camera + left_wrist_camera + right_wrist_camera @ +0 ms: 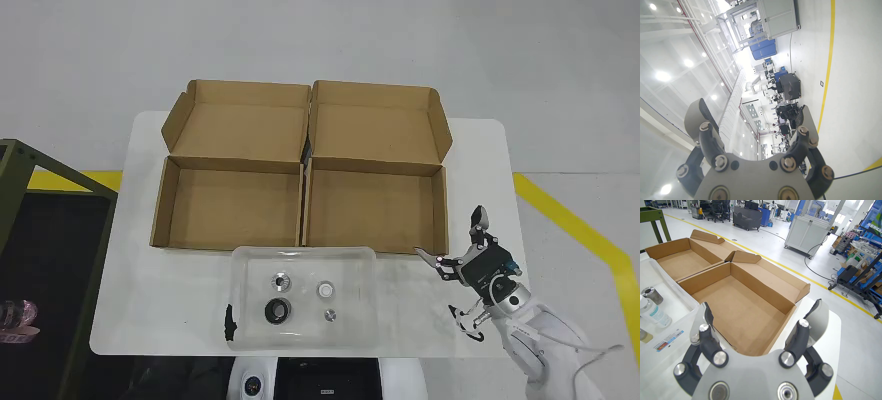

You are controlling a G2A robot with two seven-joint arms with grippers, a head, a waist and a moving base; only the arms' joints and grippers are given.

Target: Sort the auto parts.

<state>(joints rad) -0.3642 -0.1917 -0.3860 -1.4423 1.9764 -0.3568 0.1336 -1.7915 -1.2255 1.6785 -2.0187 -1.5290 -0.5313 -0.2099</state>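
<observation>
A clear plastic bin (305, 253) at the table's front holds the parts: a metal cylinder (281, 281), a black ring (276, 311), a white-capped bottle (325, 290) and a small metal piece (330, 315). Behind it stand two open cardboard boxes, left (235, 205) and right (372, 210), both bare inside. My right gripper (455, 237) hangs open and holds nothing, to the right of the bin, near the right box's front corner. Its wrist view shows it (762, 306) over the right box (745, 306), with the cylinder (652, 295) and bottle (654, 311) aside. My left gripper (753, 113) is open, pointing roughly level down the hall.
The white table (140, 300) has bare room left of the bin and along its right edge. A green metal frame (20, 200) stands off the table's left side. A small dark piece (231, 322) sits at the bin's front left corner. Both box lids (375, 120) lie folded back.
</observation>
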